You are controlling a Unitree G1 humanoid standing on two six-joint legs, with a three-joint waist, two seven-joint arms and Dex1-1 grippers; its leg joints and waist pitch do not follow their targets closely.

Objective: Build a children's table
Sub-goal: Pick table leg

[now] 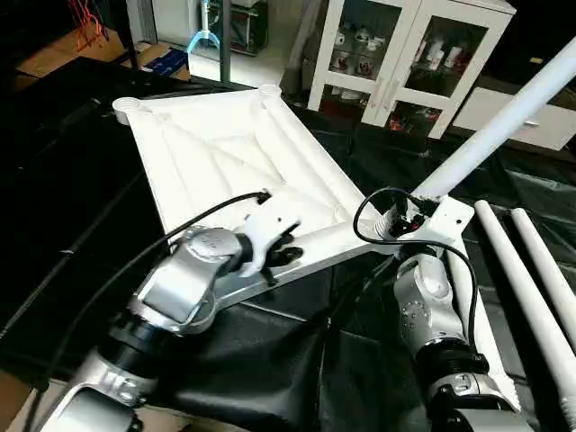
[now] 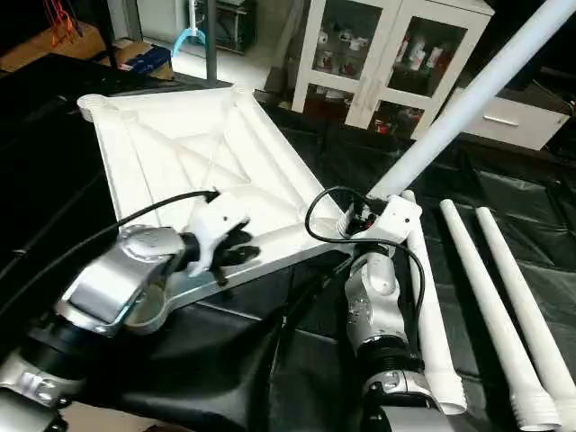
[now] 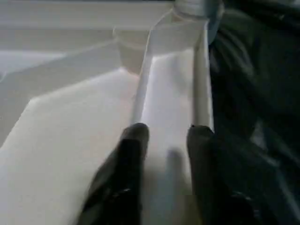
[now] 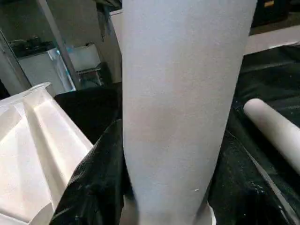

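Forearms of silver metal rise from the bottom edge of the head view, and you look down over them at the work. At lower centre your left gripper (image 1: 281,255) sits at the near rim of the upturned tabletop (image 1: 225,153); in its wrist view the two black fingers (image 3: 131,154) stand apart over the channel inside the rim wall, unclenched and not visibly pinching it. To its right, at middle right of the frame, your right gripper (image 1: 409,220) is clamped around the thick end of one leg (image 1: 504,121), which slants up to the upper right corner, its base at the tabletop's near right corner. Beyond, the tabletop spreads toward the upper left, ribbed underside up, two round sockets at its far corners. Three spare legs (image 2: 490,297) lie side by side on the black cover (image 1: 297,360) at lower right, close beside your right arm. Judging by looks, the plastic is light, stiff and smooth, so likely slippery: hold the tabletop by a rim wall or rib, and each leg near its thick end for leverage.
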